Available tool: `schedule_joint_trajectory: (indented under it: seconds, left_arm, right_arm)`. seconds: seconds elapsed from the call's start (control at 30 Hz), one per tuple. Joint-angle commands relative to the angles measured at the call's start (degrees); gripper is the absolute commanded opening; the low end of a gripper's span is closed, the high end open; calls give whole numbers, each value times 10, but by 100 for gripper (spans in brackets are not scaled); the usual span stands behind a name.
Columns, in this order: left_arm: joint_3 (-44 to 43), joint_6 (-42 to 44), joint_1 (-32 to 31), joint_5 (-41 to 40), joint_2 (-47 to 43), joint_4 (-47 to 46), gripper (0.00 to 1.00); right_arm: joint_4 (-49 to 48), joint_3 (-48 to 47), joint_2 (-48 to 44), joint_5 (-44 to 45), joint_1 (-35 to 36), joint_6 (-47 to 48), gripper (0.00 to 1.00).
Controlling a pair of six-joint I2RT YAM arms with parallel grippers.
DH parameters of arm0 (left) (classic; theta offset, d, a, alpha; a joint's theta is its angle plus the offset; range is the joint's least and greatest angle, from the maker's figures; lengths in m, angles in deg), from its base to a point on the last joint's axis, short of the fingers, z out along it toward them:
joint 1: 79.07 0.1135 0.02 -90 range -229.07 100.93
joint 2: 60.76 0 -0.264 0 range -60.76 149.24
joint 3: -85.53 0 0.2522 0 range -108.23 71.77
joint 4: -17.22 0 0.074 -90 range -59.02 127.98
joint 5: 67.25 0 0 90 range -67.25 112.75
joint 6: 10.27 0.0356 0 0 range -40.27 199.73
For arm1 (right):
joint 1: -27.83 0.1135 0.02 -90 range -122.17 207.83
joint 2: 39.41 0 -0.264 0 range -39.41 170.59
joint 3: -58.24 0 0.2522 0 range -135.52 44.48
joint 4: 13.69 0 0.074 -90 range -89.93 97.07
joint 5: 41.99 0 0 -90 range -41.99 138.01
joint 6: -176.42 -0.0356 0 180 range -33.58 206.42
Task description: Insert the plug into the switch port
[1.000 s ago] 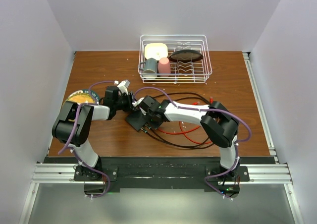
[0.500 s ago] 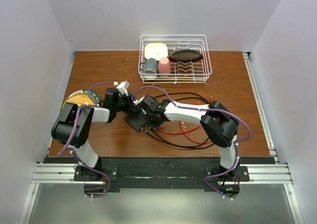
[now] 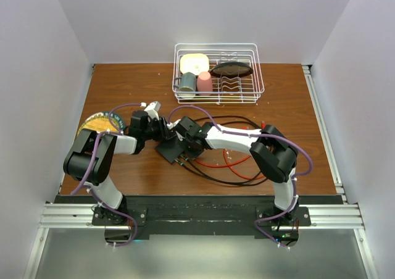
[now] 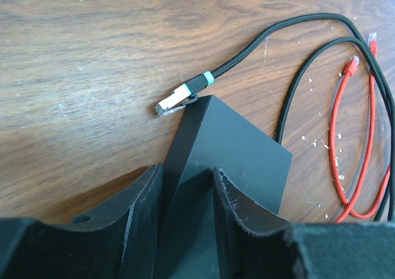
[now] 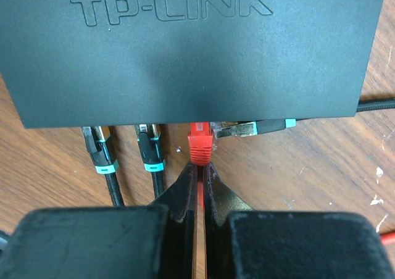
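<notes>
Pinching the red cable [image 5: 200, 205] just behind the red plug [image 5: 200, 144], my right gripper [image 5: 200, 171] has its fingers pressed together, and the plug's nose meets the socket row on the switch [image 5: 185, 50]. My left gripper [image 4: 186, 175] clamps the switch's back edge, steadying it mid-bench [image 4: 92, 57] between the arms. Two black plugs [image 5: 99, 146] sit seated left of the red one. I judge insertion nearly done. I cannot tell whether the plug has latched, so a final push remains.
</notes>
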Motion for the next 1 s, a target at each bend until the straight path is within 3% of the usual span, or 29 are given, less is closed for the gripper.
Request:
schedule_joint_trajectory:
  seconds: [0.0, 0.73, 0.97]
  left_arm:
    - [47, -44, -79, 200, 10, 151, 20]
    - [84, -60, -97, 199, -7, 144, 16]
    - [77, -67, -96, 182, -1, 124, 19]
  right_arm:
    - [-418, -87, -15, 11, -16, 3, 0]
    - [-457, -152, 28, 12, -24, -11, 0]
    - [-452, -103, 2, 11, -26, -13, 0]
